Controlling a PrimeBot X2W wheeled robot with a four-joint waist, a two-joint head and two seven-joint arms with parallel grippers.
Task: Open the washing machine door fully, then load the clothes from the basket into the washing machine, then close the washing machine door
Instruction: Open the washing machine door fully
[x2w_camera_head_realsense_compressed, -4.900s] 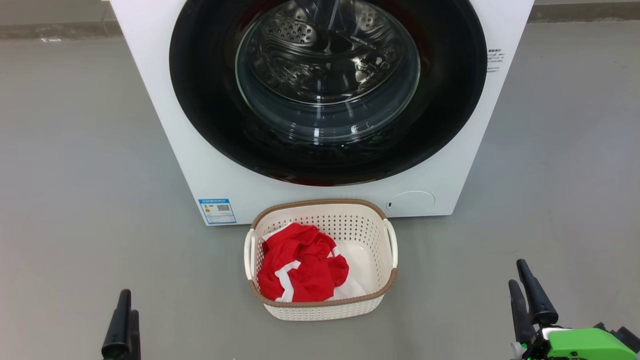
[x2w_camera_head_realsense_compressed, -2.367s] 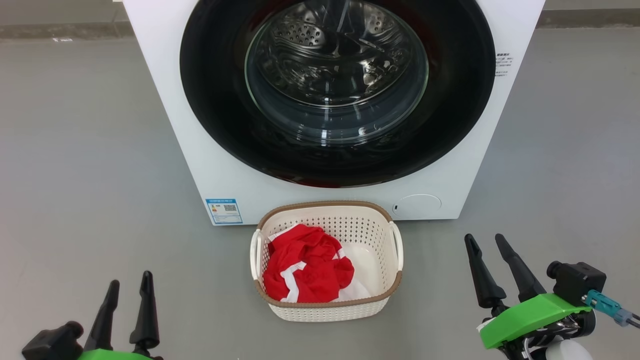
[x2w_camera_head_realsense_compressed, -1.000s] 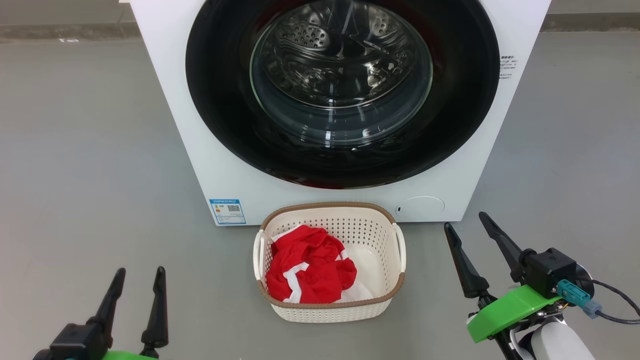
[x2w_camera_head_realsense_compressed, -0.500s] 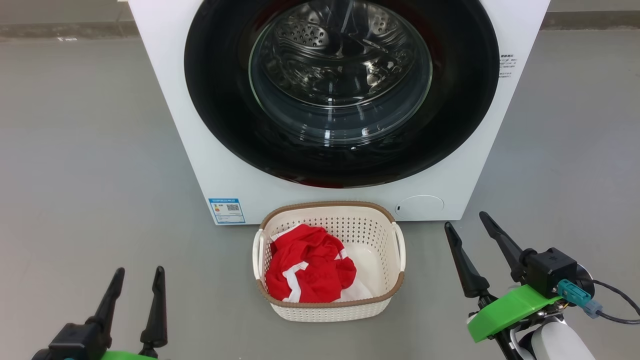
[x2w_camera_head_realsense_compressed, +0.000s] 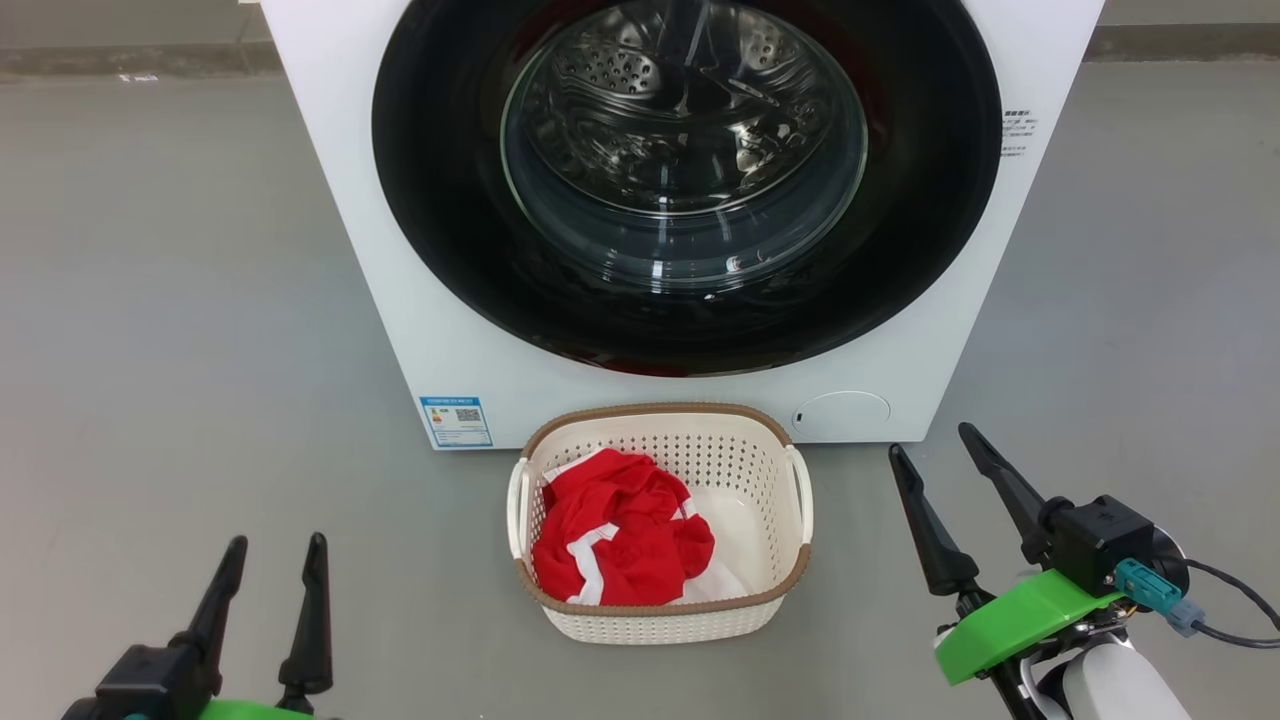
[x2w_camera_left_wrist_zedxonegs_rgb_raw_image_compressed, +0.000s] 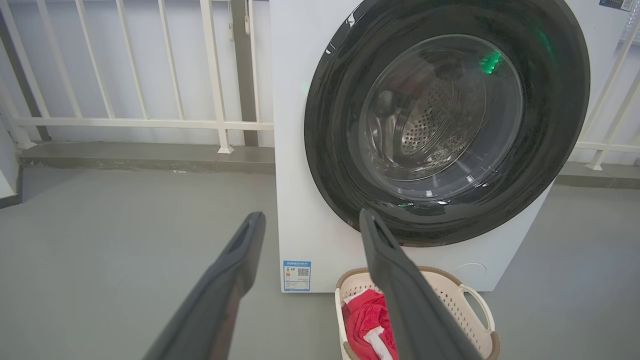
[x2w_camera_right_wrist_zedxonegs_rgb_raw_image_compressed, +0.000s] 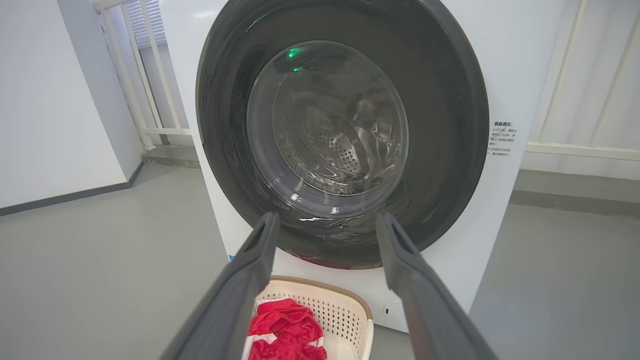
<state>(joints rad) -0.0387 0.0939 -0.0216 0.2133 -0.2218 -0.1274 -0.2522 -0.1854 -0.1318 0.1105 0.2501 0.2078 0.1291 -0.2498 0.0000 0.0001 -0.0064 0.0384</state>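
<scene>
The left gripper (x2w_camera_head_realsense_compressed: 277, 543) is held level well above the grey floor (x2w_camera_head_realsense_compressed: 150, 300). Its two fingers are spread apart and hold nothing, so it looks ready to reach. In the middle stands the washing machine (x2w_camera_head_realsense_compressed: 480, 370). The washing machine door (x2w_camera_head_realsense_compressed: 440, 200) is shut flat against it, so that job likely comes first. The basket (x2w_camera_head_realsense_compressed: 660, 409) sits on the floor just under the door, probably to keep the trip short. The clothes (x2w_camera_head_realsense_compressed: 620, 540) lie bunched in its left half. The right gripper (x2w_camera_head_realsense_compressed: 930, 440) is wide apart and empty too, tipped up toward the door.
</scene>
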